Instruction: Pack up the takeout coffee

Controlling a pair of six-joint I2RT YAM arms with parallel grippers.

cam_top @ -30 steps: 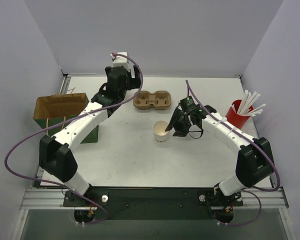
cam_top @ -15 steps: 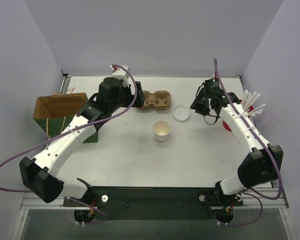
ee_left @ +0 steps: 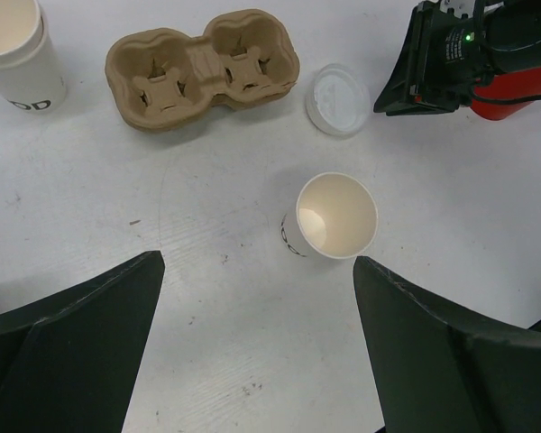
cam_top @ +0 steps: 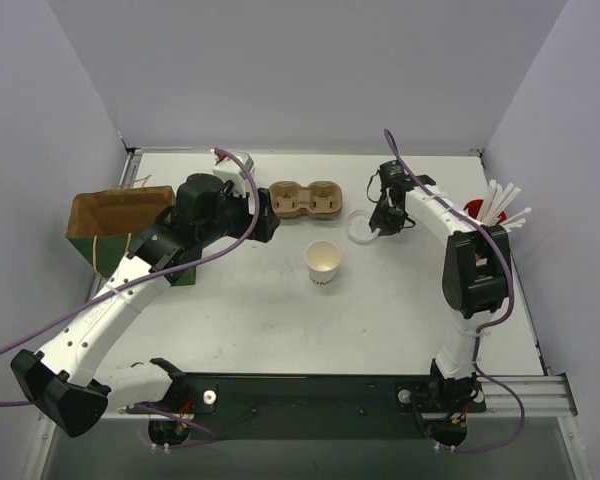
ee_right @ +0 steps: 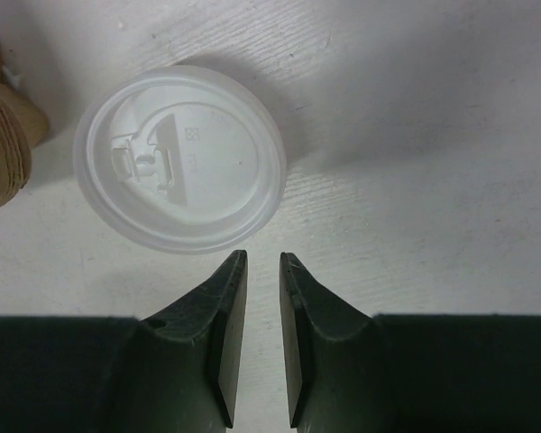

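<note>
Our right gripper (ee_right: 263, 257) has narrowed its jaws to a slit and pinches nothing. Its tips are just short of the lid (ee_right: 180, 161), which now lies flat beside the cup carrier (cam_top: 305, 199), so capping remains undone. Our left gripper (ee_left: 257, 271) hangs spread wide high over the table, to the left of the open paper cup (ee_left: 336, 215).
</note>
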